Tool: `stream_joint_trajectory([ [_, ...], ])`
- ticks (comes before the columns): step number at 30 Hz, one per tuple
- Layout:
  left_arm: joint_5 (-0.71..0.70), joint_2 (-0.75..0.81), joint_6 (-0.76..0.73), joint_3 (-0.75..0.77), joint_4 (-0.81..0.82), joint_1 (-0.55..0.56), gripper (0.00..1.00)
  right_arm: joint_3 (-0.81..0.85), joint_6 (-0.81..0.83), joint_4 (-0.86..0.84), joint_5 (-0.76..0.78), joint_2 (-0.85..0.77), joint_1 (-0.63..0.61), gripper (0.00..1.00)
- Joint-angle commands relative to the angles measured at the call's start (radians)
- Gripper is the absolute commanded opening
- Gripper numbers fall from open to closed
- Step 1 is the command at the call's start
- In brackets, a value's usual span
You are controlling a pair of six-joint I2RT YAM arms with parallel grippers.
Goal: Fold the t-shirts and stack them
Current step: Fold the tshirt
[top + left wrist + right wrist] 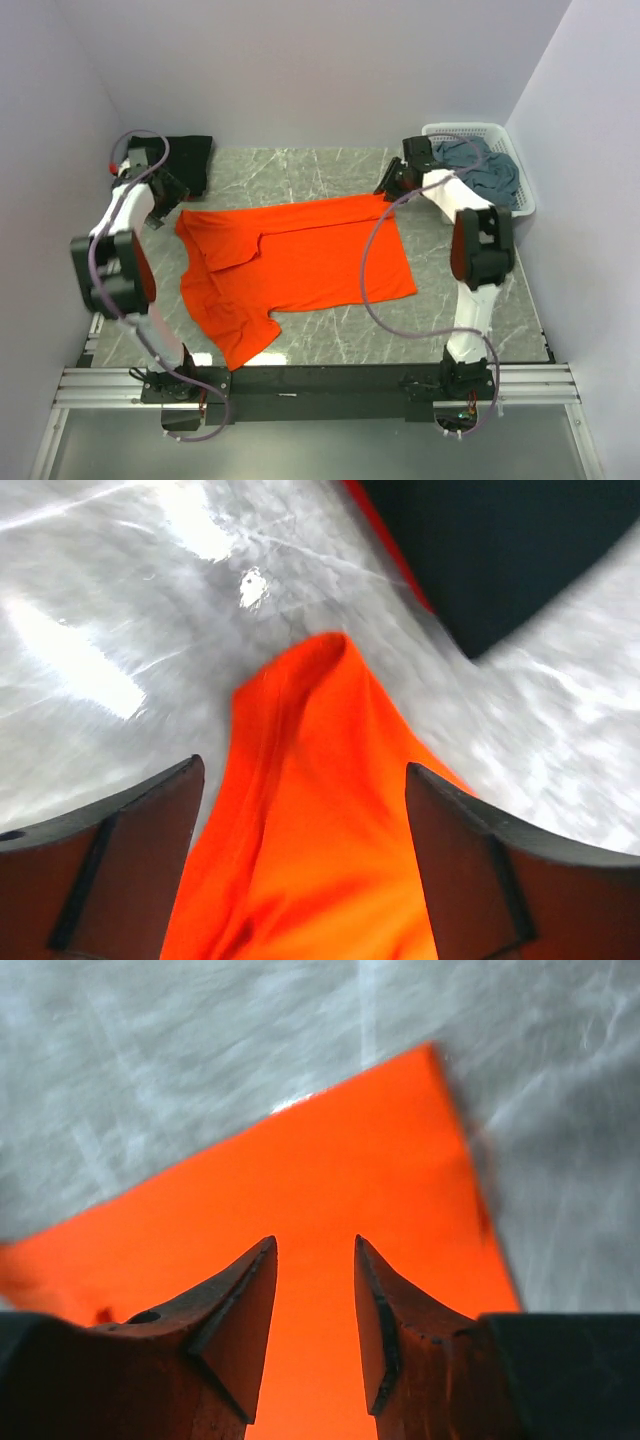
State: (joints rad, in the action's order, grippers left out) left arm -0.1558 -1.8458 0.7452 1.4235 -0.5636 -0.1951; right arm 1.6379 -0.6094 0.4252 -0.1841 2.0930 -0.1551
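Note:
A bright orange t-shirt (300, 262) lies spread on the marble table, one sleeve folded over its body. My left gripper (168, 208) hangs over its back left corner. In the left wrist view that gripper (302, 765) is wide open, and a peaked fold of orange cloth (320, 840) lies loose between the fingers. My right gripper (388, 188) is at the shirt's back right corner. In its wrist view the right gripper (315, 1240) is open by a narrow gap above flat orange cloth (330, 1180). A black t-shirt (190, 158) lies at the back left. A blue-grey t-shirt (485, 170) lies bunched in the basket.
A white lattice basket (468, 130) stands at the back right corner against the wall. White walls close in the table on the left, back and right. The black shirt (500, 550) lies just beyond the left gripper. Bare marble (440, 270) shows right of the orange shirt.

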Motion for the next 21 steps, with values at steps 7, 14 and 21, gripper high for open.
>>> stream_joint_trajectory([
  [7, -0.010, 0.581, 0.026, -0.428, -0.105, 0.006, 0.84, -0.381, 0.097, 0.037, 0.066, -0.482, -0.138, 0.44],
  [14, 0.006, 0.741, 0.063, -0.642, -0.188, 0.036, 0.81, -0.605, 0.105, 0.021, 0.084, -0.649, -0.311, 0.44],
  [21, -0.013, 0.683, 0.094, -0.679, -0.199, 0.072, 0.63, -0.768, 0.100, -0.028, 0.063, -0.757, -0.354, 0.44],
])
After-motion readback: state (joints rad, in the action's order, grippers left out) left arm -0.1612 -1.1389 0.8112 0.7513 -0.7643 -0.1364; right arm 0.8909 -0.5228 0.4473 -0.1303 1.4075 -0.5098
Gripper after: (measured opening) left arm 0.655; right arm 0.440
